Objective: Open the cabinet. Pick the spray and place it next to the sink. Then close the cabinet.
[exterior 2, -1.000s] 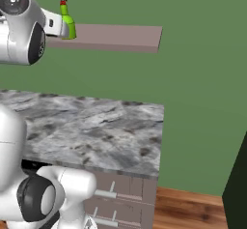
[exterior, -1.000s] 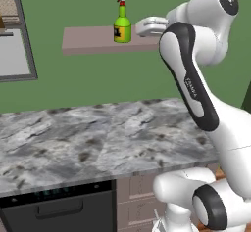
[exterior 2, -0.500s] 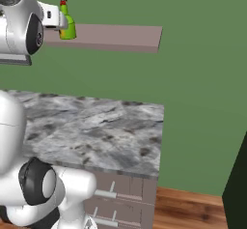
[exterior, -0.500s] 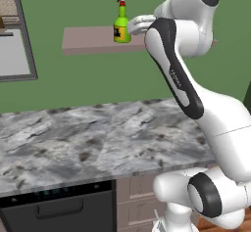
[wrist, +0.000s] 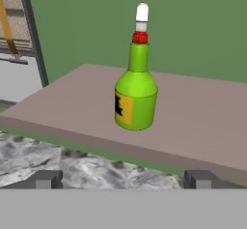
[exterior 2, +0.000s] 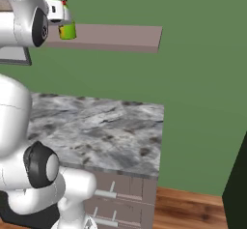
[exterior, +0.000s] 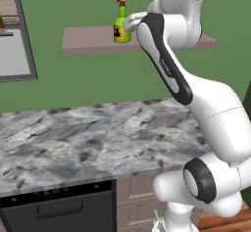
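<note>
The claw [wrist: 123,179] is up at shelf height, its 2 dark fingertips [wrist: 44,178] set wide apart and gripping nothing, with the spray [wrist: 136,80] dead ahead between their lines and a short way off, not yet touched. The bottle stands upright on the brown shelf [wrist: 202,121], near its front edge, label turned a little to the claw's left. In the left base view the wrist sits just beside the spray [exterior: 121,21]; from the right base view the bottle [exterior 2: 66,19] peeks out past the white arm. The step in hand looks like the reach for the pick, and here is how to do it well: keep the claw level, push straight forward so the fat green body slides in between the tips, and close low on the body, not on the thin neck, which could tip it. Go slowly, since a nudge from 1 finger could knock it over on that open shelf. A grey-framed panel is off to the claw's left; what it is, or what is behind it, I cannot tell. Below the claw lies the grey marble counter [exterior: 88,138].
</note>
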